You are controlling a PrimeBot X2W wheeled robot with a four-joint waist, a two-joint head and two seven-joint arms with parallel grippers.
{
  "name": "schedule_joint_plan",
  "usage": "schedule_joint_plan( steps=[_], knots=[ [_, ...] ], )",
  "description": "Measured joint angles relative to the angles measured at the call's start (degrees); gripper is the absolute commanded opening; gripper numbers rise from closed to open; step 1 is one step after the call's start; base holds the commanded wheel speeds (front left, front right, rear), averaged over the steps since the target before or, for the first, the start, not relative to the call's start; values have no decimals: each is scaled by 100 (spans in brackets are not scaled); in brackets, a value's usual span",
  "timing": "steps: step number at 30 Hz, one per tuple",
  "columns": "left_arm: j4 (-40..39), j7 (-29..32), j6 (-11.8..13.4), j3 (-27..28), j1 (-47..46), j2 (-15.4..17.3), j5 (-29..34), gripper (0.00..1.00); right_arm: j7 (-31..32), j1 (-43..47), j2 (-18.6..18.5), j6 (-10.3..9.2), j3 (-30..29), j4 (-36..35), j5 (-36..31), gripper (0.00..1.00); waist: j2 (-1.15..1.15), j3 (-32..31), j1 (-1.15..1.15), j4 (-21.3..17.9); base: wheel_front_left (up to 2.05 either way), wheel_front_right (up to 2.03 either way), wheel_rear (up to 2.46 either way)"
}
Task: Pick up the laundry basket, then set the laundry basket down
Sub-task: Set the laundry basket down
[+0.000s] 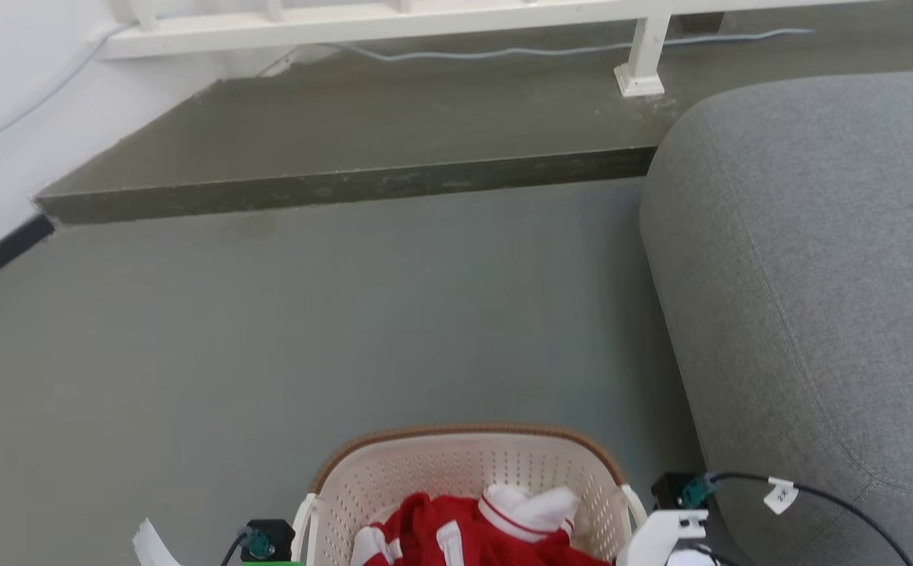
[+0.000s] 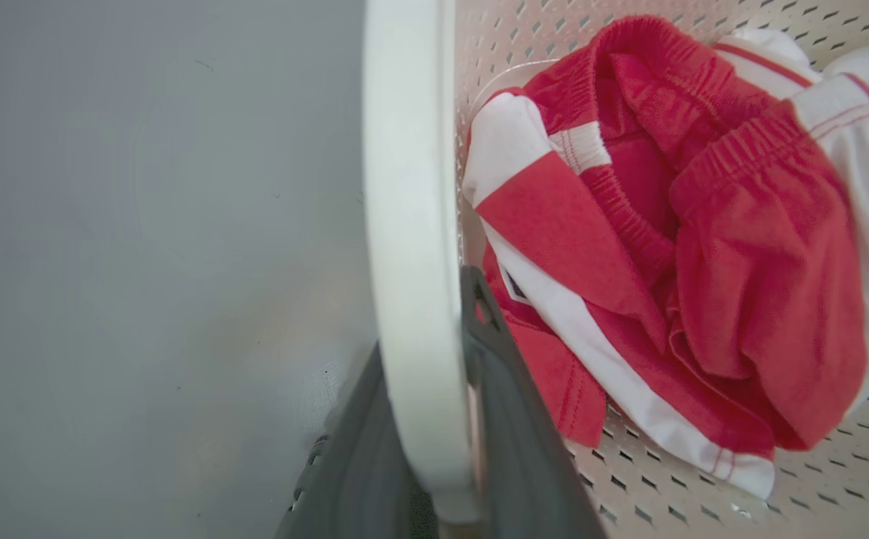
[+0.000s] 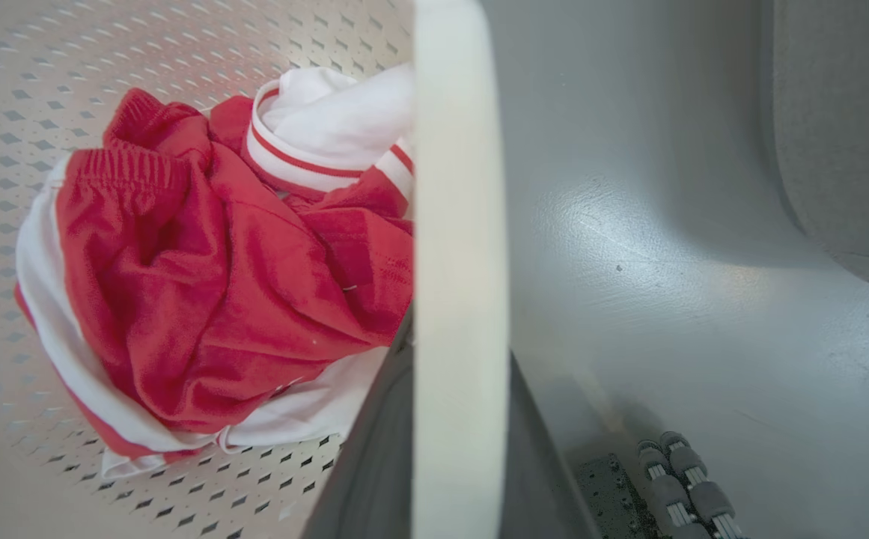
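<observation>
The basket (image 1: 464,472) sits at the bottom middle of the head view, over the grey floor (image 1: 346,314) and just left of the sofa (image 1: 818,275). Whether it rests on the floor or hangs above it cannot be told. Inside it lie crumpled red and white clothes (image 1: 464,534), heaped on the perforated bottom.

The left tool (image 2: 427,322) grips the basket by its left handle (image 2: 412,224): one dark finger lies against the outer side of the white bar, and the other finger (image 2: 509,419) is pressed to its inner side, next to the clothes. The right tool (image 3: 458,344) is clamped in the same way on the right handle (image 3: 460,187), a dark finger on each side of the bar, the inner one touching the clothes.

Beyond the basket the floor runs to a raised dark step (image 1: 346,141) with a white railing (image 1: 425,20) on it. A pale cable (image 1: 543,51) trails along the step.
</observation>
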Motion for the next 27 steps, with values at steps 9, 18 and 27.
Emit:
schedule_joint_plan(
  steps=[9,18,27],
  knots=[
    [-114,-33,96,14,-314,41,-35,0,-86,-474,-30,-38,-7,-58,56,0,0,390,0,-19,0,0,0],
    [-188,-134,213,74,-1103,64,-20,0,-243,-1362,-68,-91,-35,-67,-5,0,0,972,0,-29,0,0,0],
    [-281,-181,299,125,-1823,92,44,0,-344,-2230,-97,-94,-132,-4,-130,0,0,1612,0,-12,0,0,0]
  ],
)
